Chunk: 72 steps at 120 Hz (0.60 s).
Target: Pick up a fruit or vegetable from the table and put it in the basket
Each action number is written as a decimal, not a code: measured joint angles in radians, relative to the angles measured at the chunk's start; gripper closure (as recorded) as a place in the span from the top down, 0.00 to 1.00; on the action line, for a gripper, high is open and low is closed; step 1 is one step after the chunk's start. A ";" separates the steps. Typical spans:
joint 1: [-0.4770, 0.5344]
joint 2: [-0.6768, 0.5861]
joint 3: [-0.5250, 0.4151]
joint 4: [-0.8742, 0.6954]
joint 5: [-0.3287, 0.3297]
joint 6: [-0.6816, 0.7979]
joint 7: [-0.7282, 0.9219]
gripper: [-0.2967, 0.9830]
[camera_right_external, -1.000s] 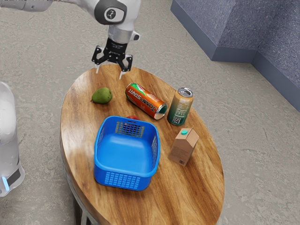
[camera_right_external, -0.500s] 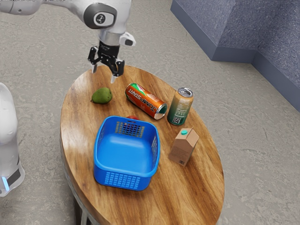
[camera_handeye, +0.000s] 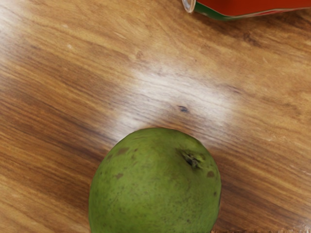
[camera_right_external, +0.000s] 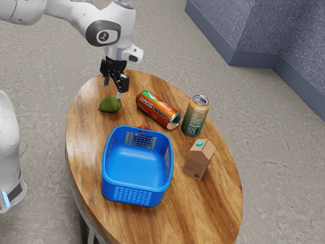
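Near side, table [camera_right_external: 198,218]: blue basket [camera_right_external: 134,162] upright, no fruit in it. Delivery wholly to do. To the exterior view's right of it, carton [camera_right_external: 198,159] standing. Just behind the basket's far wall, a red thing [camera_right_external: 143,127], mostly hidden; kind uncertain. Beyond the carton, upright can [camera_right_external: 195,115]; orange can [camera_right_external: 158,109] on its side close by.

Farther on, green fruit [camera_right_external: 110,103], pear or mango by its shape, lying on the wood, well apart from the basket. Likely target. Not lifted. Judged stage: late approach, grasp next; then lift, carry, lower, release all remain.

Claw [camera_right_external: 112,88] just above and beyond the fruit, fingers apart, nothing between them. Fingertips point down; their line runs slantwise across the exterior view. Wrist view agrees: fruit close below the hand, dark pit facing up, a little off centre. Probably needs a small shift toward the fruit before descending, else one finger may land on its rounded top and roll it.

Farthest, arm [camera_right_external: 68,12] reaching in from the exterior view's upper left, bent down at the wrist, hand roughly vertical.
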<state>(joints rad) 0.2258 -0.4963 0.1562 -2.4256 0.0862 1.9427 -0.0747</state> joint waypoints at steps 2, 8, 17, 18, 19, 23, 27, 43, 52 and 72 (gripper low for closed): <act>0.000 0.001 0.000 -0.004 0.000 0.004 0.008 0.77; 0.000 0.006 0.000 -0.015 -0.001 0.017 0.031 0.77; 0.001 0.011 0.000 -0.031 -0.004 0.041 0.062 0.77; 0.001 0.012 0.000 -0.033 -0.004 0.044 0.065 0.77; 0.002 0.012 0.000 -0.035 -0.005 0.047 0.068 0.77; 0.003 0.013 0.000 -0.041 -0.006 0.058 0.080 0.77; 0.004 0.013 0.000 -0.047 -0.007 0.067 0.091 0.77; 0.009 0.013 0.000 -0.066 -0.007 0.099 0.132 0.77; 0.010 0.012 0.000 -0.071 -0.003 0.111 0.155 0.77; 0.012 0.011 0.000 -0.084 -0.003 0.127 0.201 0.77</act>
<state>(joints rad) 0.2380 -0.4852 0.1565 -2.5101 0.0832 2.0698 0.1265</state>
